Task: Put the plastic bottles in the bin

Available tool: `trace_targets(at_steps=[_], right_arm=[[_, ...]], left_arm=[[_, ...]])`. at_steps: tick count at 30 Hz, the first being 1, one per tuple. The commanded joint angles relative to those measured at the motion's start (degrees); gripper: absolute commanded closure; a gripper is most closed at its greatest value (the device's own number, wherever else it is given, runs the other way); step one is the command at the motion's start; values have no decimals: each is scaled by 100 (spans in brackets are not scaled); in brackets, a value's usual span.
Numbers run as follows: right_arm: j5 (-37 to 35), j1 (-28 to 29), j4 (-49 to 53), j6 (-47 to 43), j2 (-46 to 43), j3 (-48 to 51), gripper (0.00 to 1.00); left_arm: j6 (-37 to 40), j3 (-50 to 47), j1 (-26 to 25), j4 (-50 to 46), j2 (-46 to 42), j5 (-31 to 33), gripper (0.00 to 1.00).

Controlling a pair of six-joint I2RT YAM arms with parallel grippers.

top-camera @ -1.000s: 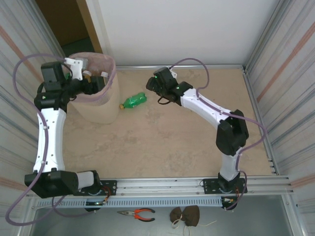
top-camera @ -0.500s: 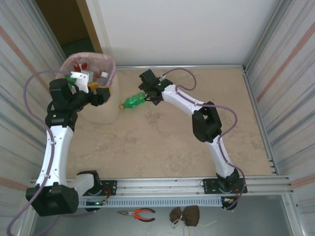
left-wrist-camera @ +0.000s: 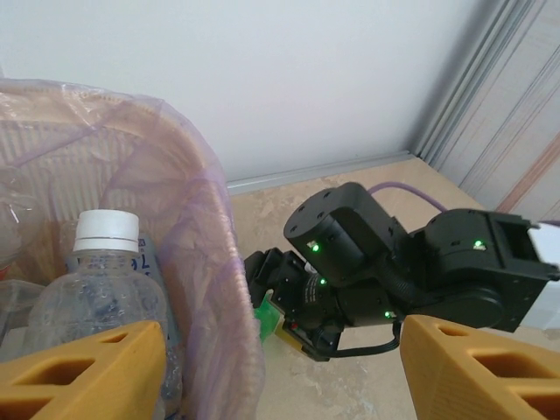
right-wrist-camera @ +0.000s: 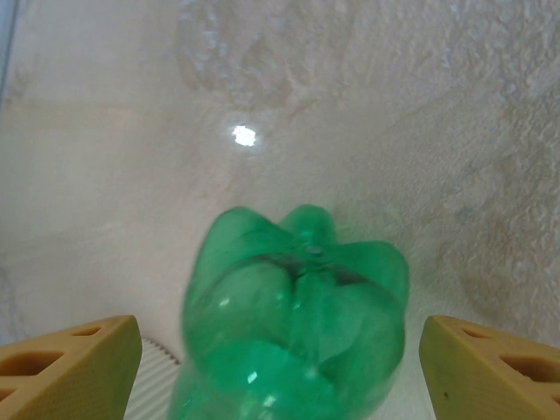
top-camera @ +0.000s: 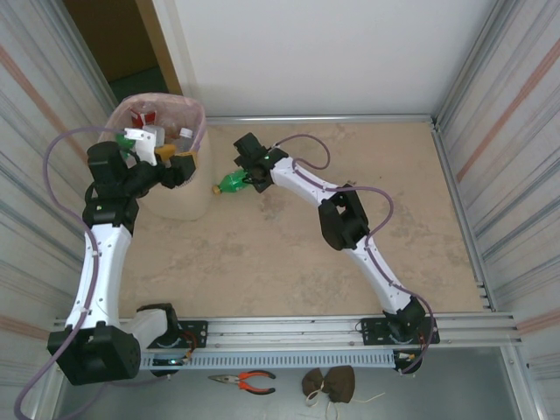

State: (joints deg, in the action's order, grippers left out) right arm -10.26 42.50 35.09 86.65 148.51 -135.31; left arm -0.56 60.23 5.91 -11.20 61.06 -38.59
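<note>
One green bottle (top-camera: 232, 182) lies cap toward the bin (top-camera: 184, 203), base within the wide-apart right gripper (right-wrist-camera: 280, 357).

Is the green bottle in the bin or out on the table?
Out: the green bottle lies on the table beside the bin, between the open fingers of the right gripper.

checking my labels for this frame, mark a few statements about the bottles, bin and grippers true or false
The green plastic bottle lies on the table beside the pale pink mesh bin. True.
The right gripper is shut on that bottle. False: its jaws stand open, one either side of it.
The bin is empty. False: a clear bottle with a white cap sits inside.
The left gripper is open and holds nothing. True.
</note>
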Motion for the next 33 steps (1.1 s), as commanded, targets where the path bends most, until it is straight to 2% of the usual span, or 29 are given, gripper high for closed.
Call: trace_targets(at_steps=[1,11,16,22,25,27,31,33], right_arm=[[-20,-7,85,255,234,-193,21],[46,21,273,-165,319,12,34],[-70,22,317,-603,47,215,35],[-439,49,1146,-1209,-326,240,36],[-393,70,1404,-1484,-552,530,37],[-159,60,1193,-1883,-828,1016,38],[425,87,263,-3512,-1593,2364,36],[586,103,231,-4157,-1859,2840,34]], left_arm=[[-158,-85,50,49,-57,-127,29],[-163,-143,112,20,-110,12,30],[-151,-196,126,-1,-182,80,30],[-104,-247,116,-54,-312,225,31],[-57,-233,123,-127,-337,332,31],[-35,-247,128,-138,-373,363,31],[10,-259,121,-203,-432,478,31],[24,-250,124,-224,-433,506,31]])
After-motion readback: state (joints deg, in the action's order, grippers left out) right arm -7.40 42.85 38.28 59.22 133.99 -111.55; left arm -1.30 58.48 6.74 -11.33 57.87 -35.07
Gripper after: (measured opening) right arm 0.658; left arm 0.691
